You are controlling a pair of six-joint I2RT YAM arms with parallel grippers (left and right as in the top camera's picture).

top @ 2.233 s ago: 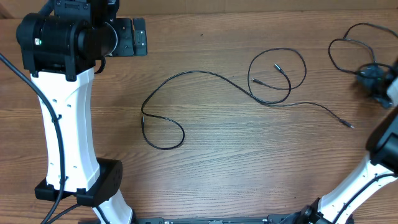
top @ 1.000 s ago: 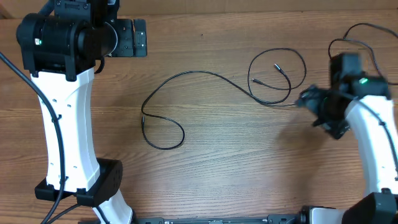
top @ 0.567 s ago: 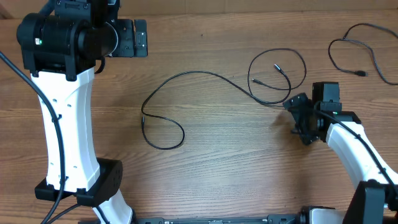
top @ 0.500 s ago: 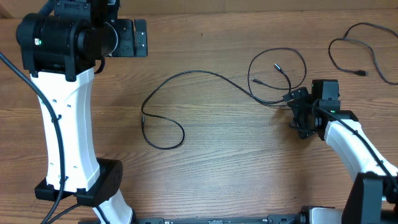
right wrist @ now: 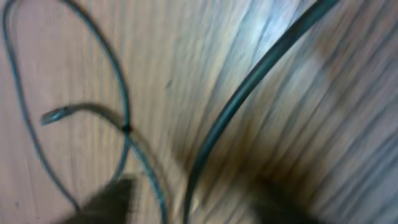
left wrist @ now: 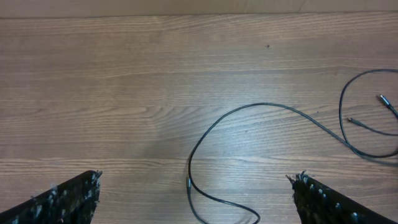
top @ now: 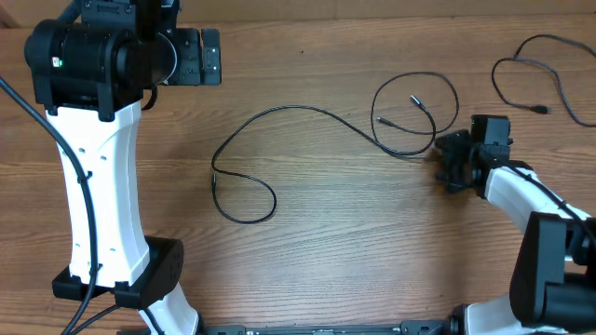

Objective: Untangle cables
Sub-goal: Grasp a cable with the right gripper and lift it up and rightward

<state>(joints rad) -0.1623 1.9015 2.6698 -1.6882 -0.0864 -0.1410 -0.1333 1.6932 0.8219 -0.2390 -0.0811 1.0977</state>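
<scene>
Task looked about half done, judging by how the cables lay. Nearest the right gripper (top: 451, 160), just beside it, the ring (top: 416, 112) crossed over itself with two plugs (top: 413, 97) inside. That knot was what remained. I couldn't tell how many cords made it up. Farther out from that hand, the long cable (top: 307, 109) swept across the table (top: 354, 242) to a loose end loop (top: 244, 200), which was open and not snagged. The far cable (top: 518, 59) sat well apart from the gripper on its outer side, alone with nothing crossing it, so that one seemed sorted.

The right gripper was down at the tail end of the ring. Overhead it was only a dark lump. The wrist view was smeared, with a cord (right wrist: 249, 81) running right under the hand. I couldn't tell if it was pinching the cord or only touching it. The left gripper (top: 191, 56) was farthest off and well clear of all the cords. Its fingers (left wrist: 68, 199) were spread wide and held nothing.
</scene>
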